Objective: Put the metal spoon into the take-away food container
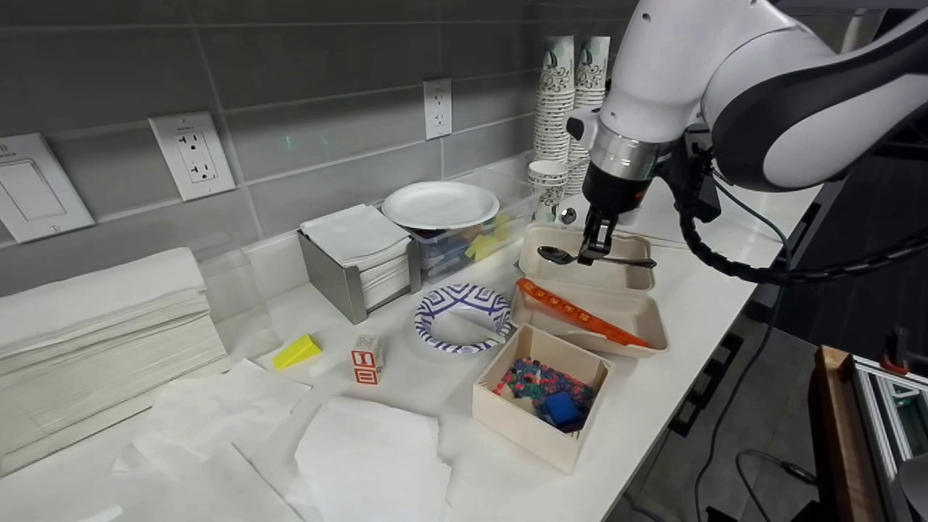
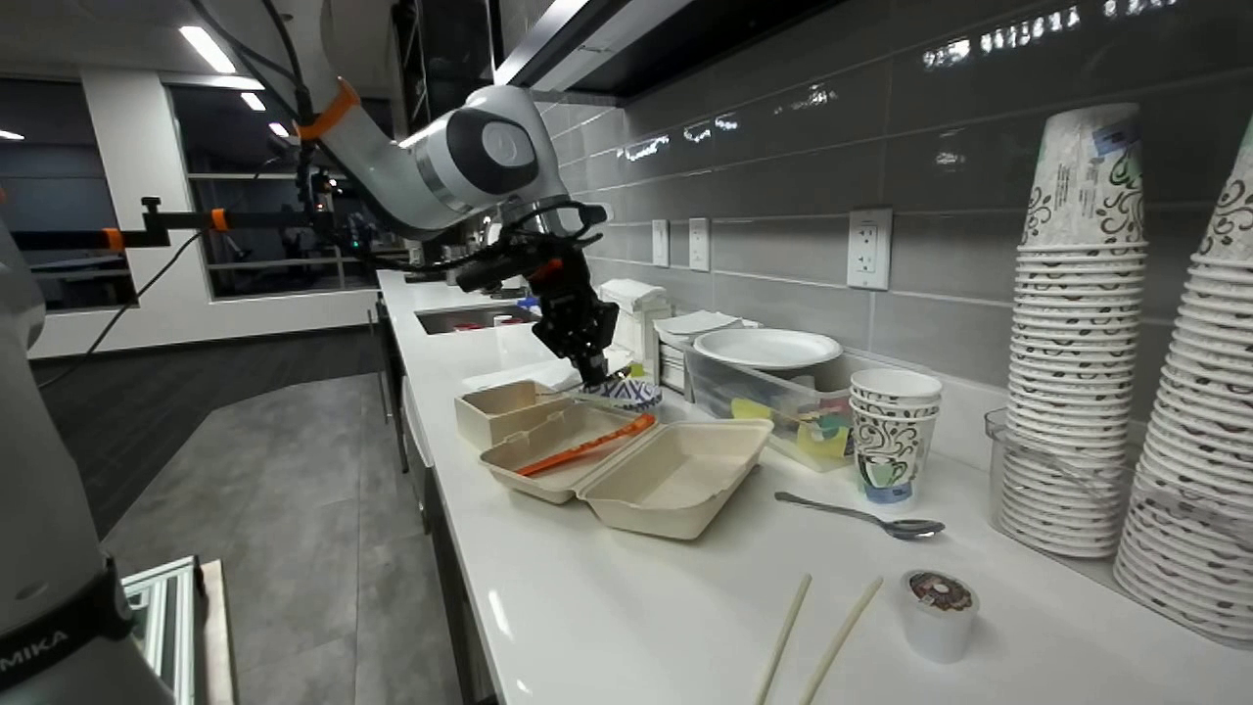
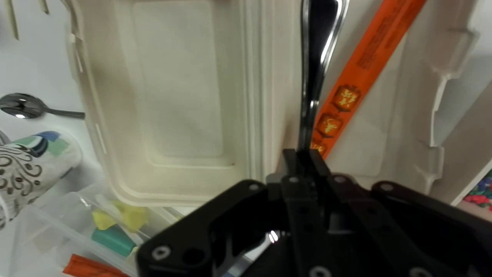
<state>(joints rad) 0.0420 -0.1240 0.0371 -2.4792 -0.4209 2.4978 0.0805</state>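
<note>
1. My black 2-finger gripper (image 1: 596, 252) holds the slim, shiny metal spoon (image 1: 555, 254) aloft, pinched between its fingers.
2. In my wrist view, its handle overlaps the half of the beige, hinged take-away food container (image 3: 177, 77) bearing a long orange packet (image 3: 366, 65).
3. The container's other half offers a broad, low-rimmed opening.
4. A pale, rectangular box (image 1: 522, 428) of colourful bits (image 1: 540, 380) stands close beside the container's rim.
5. A narrow strip of glossy white counter (image 2: 558, 587) separates the container from the counter's edge.
</note>
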